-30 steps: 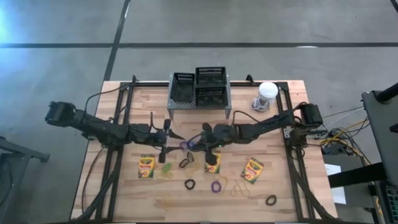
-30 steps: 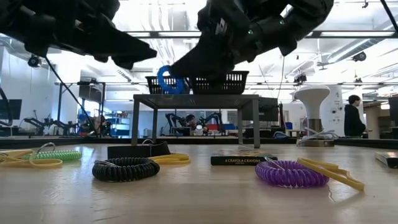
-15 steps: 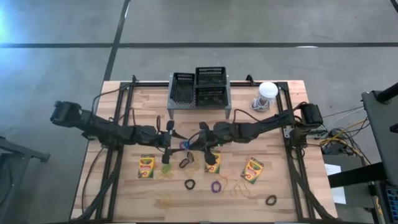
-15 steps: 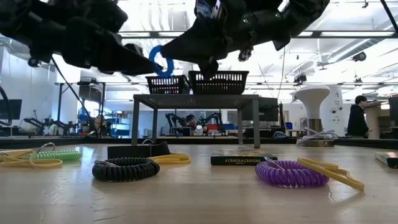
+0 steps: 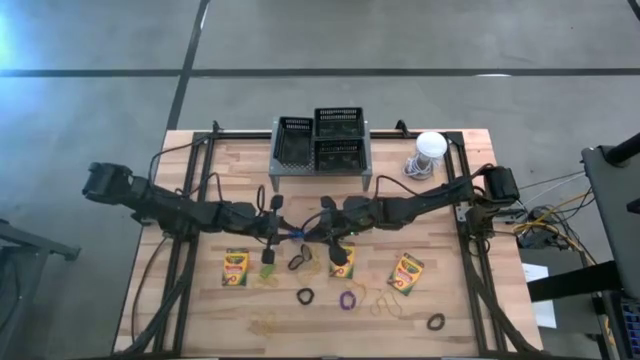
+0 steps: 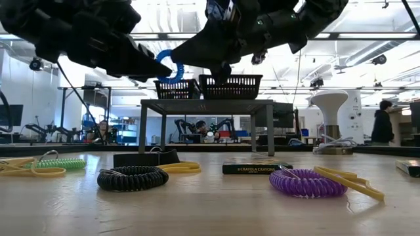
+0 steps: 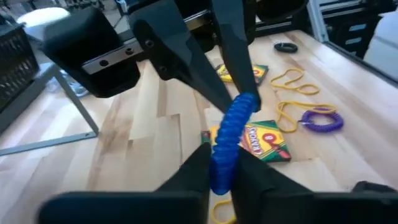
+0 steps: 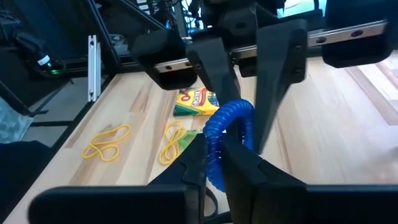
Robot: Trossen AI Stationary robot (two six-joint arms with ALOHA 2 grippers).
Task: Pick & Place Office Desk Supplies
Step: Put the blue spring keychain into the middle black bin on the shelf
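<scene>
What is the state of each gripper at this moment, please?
Left gripper: jaws closed on the blue loop band, held above the table.
Right gripper: jaws closed on the same blue loop band.

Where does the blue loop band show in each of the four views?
High view: blue loop band at mid-table, between the two arms' tips.
Low view: it hangs in the air at upper centre, above the grey mesh rack.
Left wrist view: centre, pinched by both end effectors.
Right wrist view: centre, likewise pinched.
Landmark in each wrist view: a different crayon box lying just beyond the band.
</scene>
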